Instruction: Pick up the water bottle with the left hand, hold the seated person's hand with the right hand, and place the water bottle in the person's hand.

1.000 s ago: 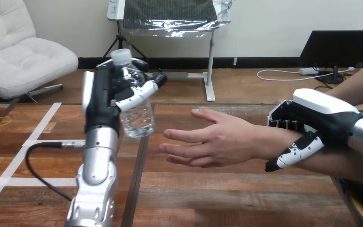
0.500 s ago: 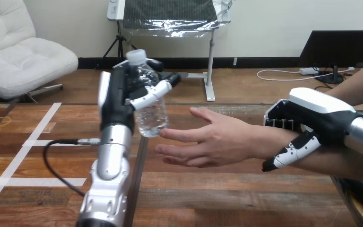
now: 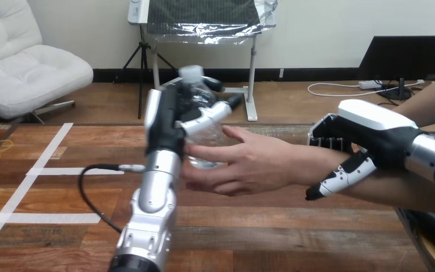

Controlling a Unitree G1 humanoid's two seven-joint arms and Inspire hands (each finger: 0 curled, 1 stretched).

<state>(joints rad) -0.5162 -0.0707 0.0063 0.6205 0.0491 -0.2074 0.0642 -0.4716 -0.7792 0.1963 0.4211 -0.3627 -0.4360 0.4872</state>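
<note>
1. Head view is showing the left hand (image 3: 167, 116) gripping the water bottle (image 3: 202, 92), with its fingers and thumb wrapping the bottle's upper body and the cap pointing up.
2. Over the last second the left arm has been carrying the bottle sideways toward the person's hand (image 3: 249, 164). The base is now sitting between that hand's thumb and outstretched fingers, above the desk (image 3: 289, 226).
3. Contact with the palm is looking likely, though the person's own fingers are partly covering it.
4. Just behind the person's hand, the right hand (image 3: 374, 133) is clasping the wrist, its fingers curling over and its thumb going underneath.
5. Delivery is nearing its end: the person's fingers are starting to close, so the left hand's release is what remains.
</note>
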